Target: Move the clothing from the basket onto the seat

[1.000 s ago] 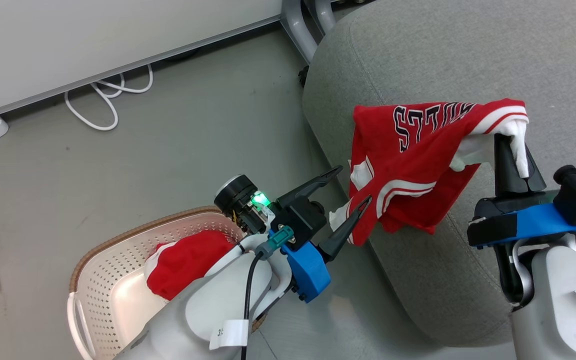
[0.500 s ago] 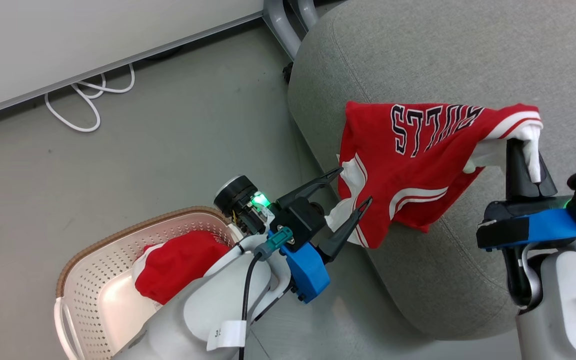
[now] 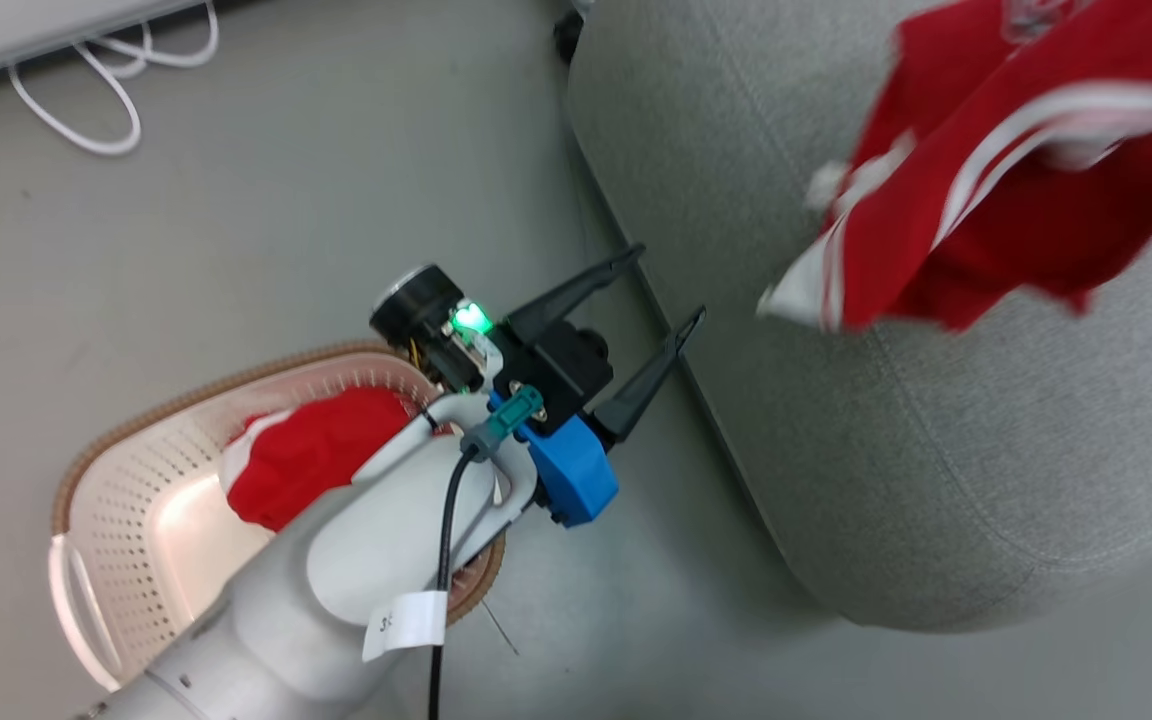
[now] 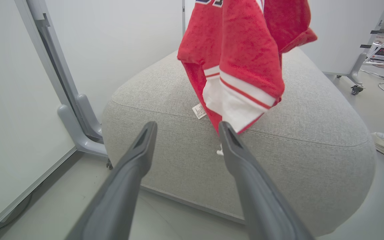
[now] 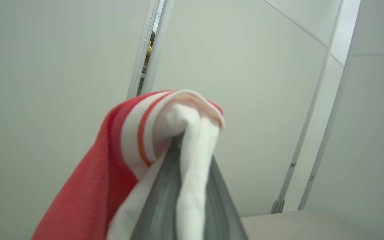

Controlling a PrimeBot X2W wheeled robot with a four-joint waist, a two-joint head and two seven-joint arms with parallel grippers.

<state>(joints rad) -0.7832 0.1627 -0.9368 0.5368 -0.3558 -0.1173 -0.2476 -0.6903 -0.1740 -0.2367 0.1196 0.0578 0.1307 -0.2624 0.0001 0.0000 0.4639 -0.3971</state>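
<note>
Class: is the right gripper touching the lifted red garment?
Touching. The right wrist view shows the right gripper shut on the garment, with the white trim pinched inside and folded over it.

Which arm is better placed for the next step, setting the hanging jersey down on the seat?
Right. The right claw is shut on the red jersey, which hangs over the seat. The left claw is open and empty, off the seat's edge near the basket.

Hanging garment (image 4: pixel 245 50): soft, napped red cloth with ribbed white trim; seat (image 4: pixel 312 133): coarse matt grey woven fabric; basket (image 3: pixel 121 550): glossy perforated cream plastic, woven-look brown rim; floor (image 3: pixel 286 200): smooth grey
</note>
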